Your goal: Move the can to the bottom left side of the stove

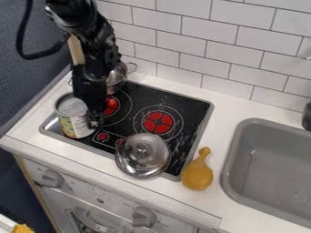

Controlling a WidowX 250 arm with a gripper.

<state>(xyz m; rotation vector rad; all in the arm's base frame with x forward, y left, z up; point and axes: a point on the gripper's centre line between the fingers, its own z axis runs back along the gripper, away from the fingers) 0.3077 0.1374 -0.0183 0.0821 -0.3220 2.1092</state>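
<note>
Can (pixel 75 121) upright at stove's (pixel 188 108) near left corner. Claw (pixel 93 119) right beside it; can't tell if gripping. Lid (pixel 143 155) on near right part.

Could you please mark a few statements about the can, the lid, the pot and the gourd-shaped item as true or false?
1. The can is at the near left corner of the stove. True.
2. The lid sits on top of the pot. False: it lies over the stove's near edge, apart from the pot.
3. The yellow-orange gourd-shaped item is inside the sink. False: it lies on the counter side, between stove and sink.
4. The pot is toward the back left, near the tiled wall. True.
</note>
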